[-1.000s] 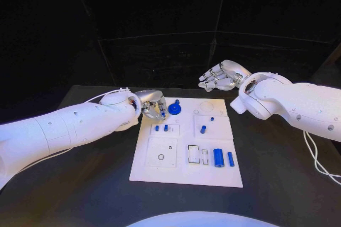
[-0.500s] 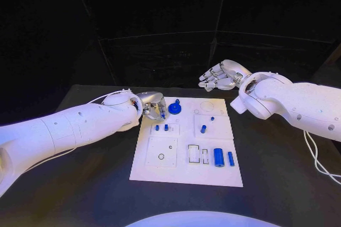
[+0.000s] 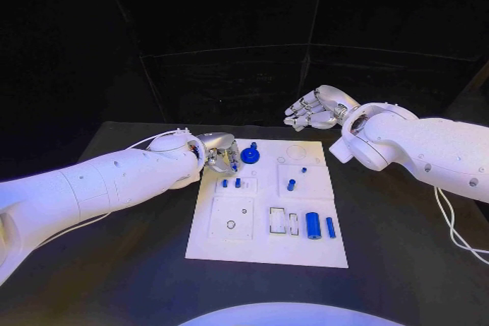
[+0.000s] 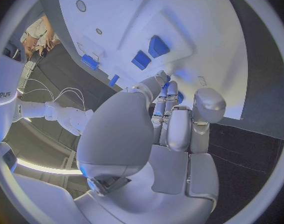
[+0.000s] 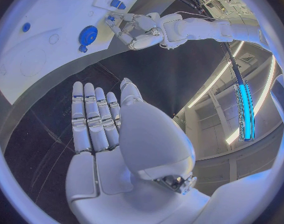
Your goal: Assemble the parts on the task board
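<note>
Task board (image 3: 267, 252) lies mid-table, bearing blue parts including a gear (image 3: 251, 156) near its far edge. Left hand (image 3: 220, 155) hovers beside that gear, fingers curled, grasp indeterminate. Right hand (image 3: 318, 108) hangs beyond the board, fingers together, holding nothing.

A black table (image 3: 122, 269) stood against a dark backdrop of black panels (image 3: 244, 78). In the right wrist view, long bright strip lights (image 5: 241, 74) ran overhead, one glowing blue (image 5: 244, 112).
</note>
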